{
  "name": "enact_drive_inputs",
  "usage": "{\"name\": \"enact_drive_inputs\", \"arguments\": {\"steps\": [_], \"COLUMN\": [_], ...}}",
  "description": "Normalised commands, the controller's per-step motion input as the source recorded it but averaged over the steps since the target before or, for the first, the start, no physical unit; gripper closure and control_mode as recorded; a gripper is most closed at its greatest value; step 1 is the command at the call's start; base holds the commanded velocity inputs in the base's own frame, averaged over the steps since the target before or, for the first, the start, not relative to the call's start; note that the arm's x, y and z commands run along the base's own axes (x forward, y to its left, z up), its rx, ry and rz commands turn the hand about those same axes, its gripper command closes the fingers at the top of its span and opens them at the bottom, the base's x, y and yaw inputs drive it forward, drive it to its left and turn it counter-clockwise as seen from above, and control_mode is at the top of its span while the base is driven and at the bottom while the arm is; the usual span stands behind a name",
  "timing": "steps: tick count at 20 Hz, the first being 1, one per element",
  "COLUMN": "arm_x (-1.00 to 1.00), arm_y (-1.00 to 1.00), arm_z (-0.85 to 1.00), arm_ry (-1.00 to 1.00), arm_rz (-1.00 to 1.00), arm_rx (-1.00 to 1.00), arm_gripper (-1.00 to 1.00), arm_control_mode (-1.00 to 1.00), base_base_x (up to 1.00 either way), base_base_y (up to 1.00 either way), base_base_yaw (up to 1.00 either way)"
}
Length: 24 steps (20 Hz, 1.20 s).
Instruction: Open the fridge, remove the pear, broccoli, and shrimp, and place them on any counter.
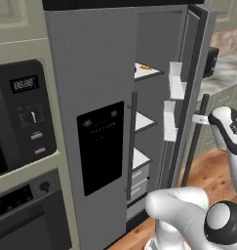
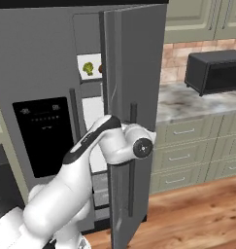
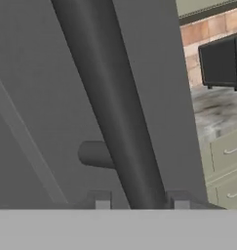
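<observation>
While you look over the base, note one fridge (image 1: 90,97), grey, with two doors: the left door with its black dispenser panel (image 1: 100,146) is closed, the right door (image 2: 134,73) stands swung well open. Two long dark handles run vertically, one per door. One marbled worktop (image 2: 197,99) sits to the right over sage drawer cabinets (image 2: 187,151), carrying one black appliance (image 2: 216,70). One black wall oven (image 1: 20,114) sits left of the fridge.

Three white shelves (image 1: 142,119) show inside in the left base view. On the top shelf, right base view, you have one yellow-green broccoli (image 2: 88,68); a small dark-red bit at the door's edge beside it may be the pear, you cannot tell. One orange shrimp (image 1: 145,67) lies on that top shelf.

One gripper (image 3: 138,201): its two fingertips (image 3: 101,201) straddle the open door's handle (image 3: 115,107), one each side, close around the bar; whether it is clamped, you cannot tell.
</observation>
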Motion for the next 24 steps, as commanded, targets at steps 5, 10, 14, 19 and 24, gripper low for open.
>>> {"name": "enact_drive_inputs", "arguments": {"steps": [5,10,14,19,24], "arm_x": [-0.88,-1.00,-0.27,0.62,0.99], "arm_y": [0.07,0.59,1.00,1.00,0.59], "arm_z": [0.21,0.00,0.00,0.14,0.16], "arm_ry": [-0.10,-0.09,0.01,0.00,0.01], "arm_rz": [-0.01,-0.05,0.00,-0.04,-0.13], "arm_rx": [-0.06,-0.17,-0.16,-0.04,-0.03], "arm_gripper": [-1.00,-1.00,-1.00,-1.00,-1.00], "arm_control_mode": [-1.00,-1.00,-1.00,-1.00,-1.00], "base_base_x": [0.00,0.00,0.00,0.00,0.00], "base_base_y": [0.00,0.00,0.00,0.00,0.00], "base_base_yaw": [0.00,0.00,0.00,0.00,0.00]}}
